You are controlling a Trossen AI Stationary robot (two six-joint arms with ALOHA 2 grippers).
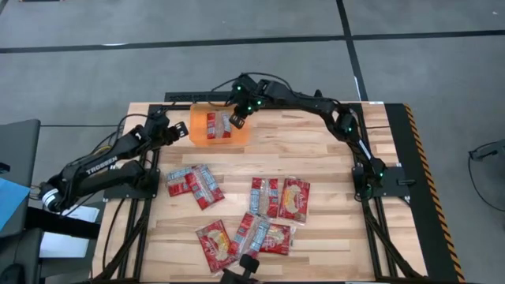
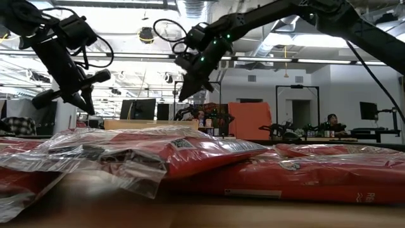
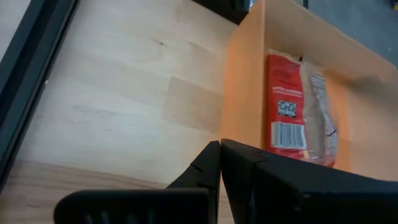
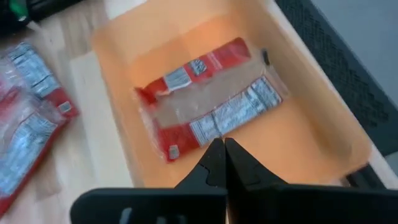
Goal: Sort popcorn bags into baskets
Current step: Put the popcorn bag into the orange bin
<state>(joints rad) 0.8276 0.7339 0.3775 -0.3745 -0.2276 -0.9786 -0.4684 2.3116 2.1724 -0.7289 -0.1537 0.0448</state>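
The orange basket (image 1: 199, 136) sits near the table's far edge, with one red popcorn bag (image 1: 213, 125) lying flat on its floor (image 4: 208, 109). My right gripper (image 1: 235, 121) hovers shut above the basket's right half (image 4: 219, 146), touching nothing. My left gripper (image 1: 172, 132) is shut and raised off the table just left of the basket's left wall (image 3: 239, 112). Several more red bags lie on the table's near half: a pair at the left (image 1: 193, 185), two side by side (image 1: 280, 197), and an overlapping heap by the near edge (image 1: 245, 237).
Bare wood lies between the basket and the loose bags (image 1: 300, 150). A black rail (image 1: 189, 97) runs along the far edge behind the basket. In the low view the near bags (image 2: 190, 158) fill the foreground, and both arms hang well above the table.
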